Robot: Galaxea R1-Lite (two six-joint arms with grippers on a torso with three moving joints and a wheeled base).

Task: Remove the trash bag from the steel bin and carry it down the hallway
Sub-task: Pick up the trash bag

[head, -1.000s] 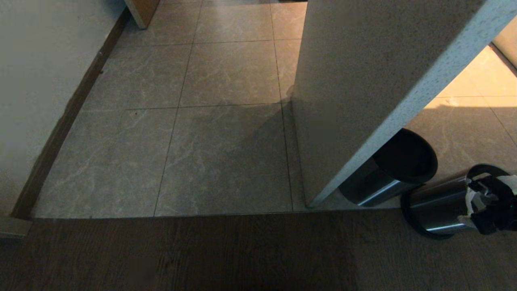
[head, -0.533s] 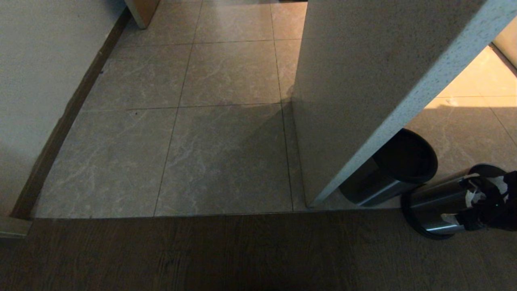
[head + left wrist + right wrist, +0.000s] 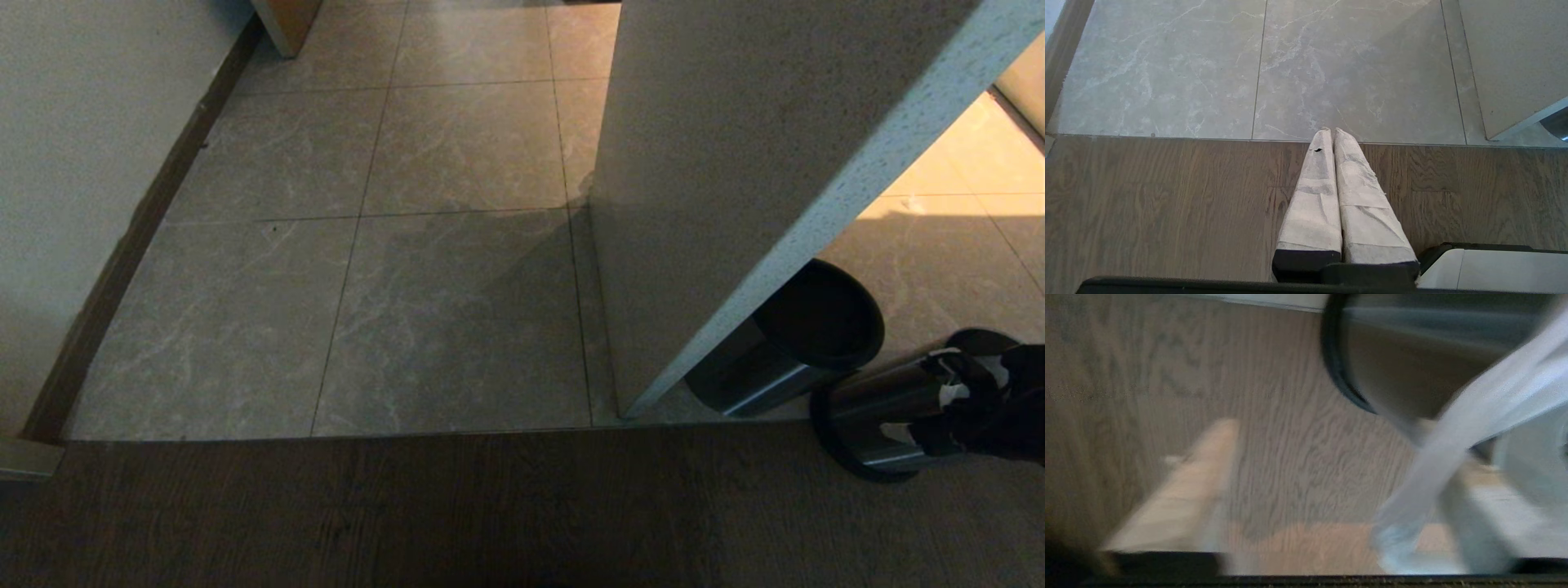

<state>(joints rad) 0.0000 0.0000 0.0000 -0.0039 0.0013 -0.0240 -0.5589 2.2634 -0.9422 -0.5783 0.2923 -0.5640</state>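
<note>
The steel bin (image 3: 878,408) stands on the wood floor at the lower right of the head view, and its black-rimmed body (image 3: 1404,363) also shows in the right wrist view. My right gripper (image 3: 971,400) is at the bin's top, open, with its white-wrapped fingers (image 3: 1184,498) set wide apart. A white strip of the trash bag (image 3: 1474,412) runs slantwise across the gap close to one finger, and no grip on it shows. The rest of the bag is hidden. My left gripper (image 3: 1331,131) hangs parked and shut over the wood floor.
A second steel bin (image 3: 784,351) with a black top stands half behind a speckled partition wall (image 3: 735,163). The hallway's grey marble-look tiles (image 3: 457,286) run ahead, with a white wall and dark baseboard (image 3: 122,261) on the left. Wood flooring (image 3: 408,506) lies nearest.
My right gripper has shifted slightly leftward and turned at the bin's top, so less of its white fingers shows. The bins, the left arm and the head view have not moved.
</note>
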